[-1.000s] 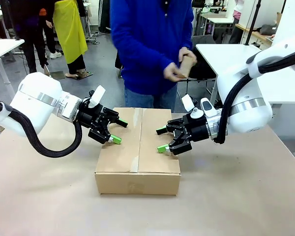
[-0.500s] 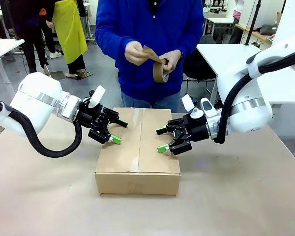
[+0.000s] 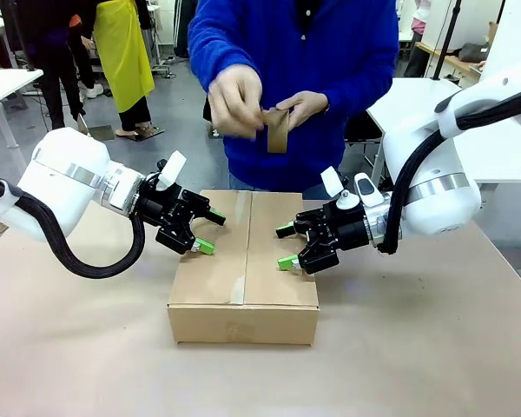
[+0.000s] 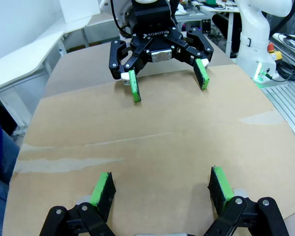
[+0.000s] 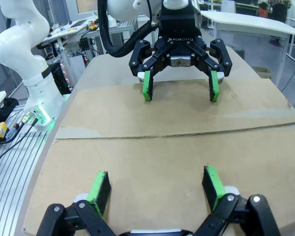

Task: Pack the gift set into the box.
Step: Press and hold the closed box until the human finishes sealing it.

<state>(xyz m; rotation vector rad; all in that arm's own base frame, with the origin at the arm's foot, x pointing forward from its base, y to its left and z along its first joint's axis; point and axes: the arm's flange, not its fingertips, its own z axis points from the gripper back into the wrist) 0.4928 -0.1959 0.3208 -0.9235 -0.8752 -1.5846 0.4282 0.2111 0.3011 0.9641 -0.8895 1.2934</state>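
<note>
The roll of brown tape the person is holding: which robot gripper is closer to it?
The right gripper, roughly. It sits low over the box, just right of below the tape roll; the left gripper sits farther off to the left.

— Where is the box [image 3: 243, 265]?
— Mid-table, a brown corrugated carton, flat on its base.
— Open?
— No, the top flaps are folded down, meeting at a centre seam [image 3: 248, 234] that runs toward the far side.
</note>
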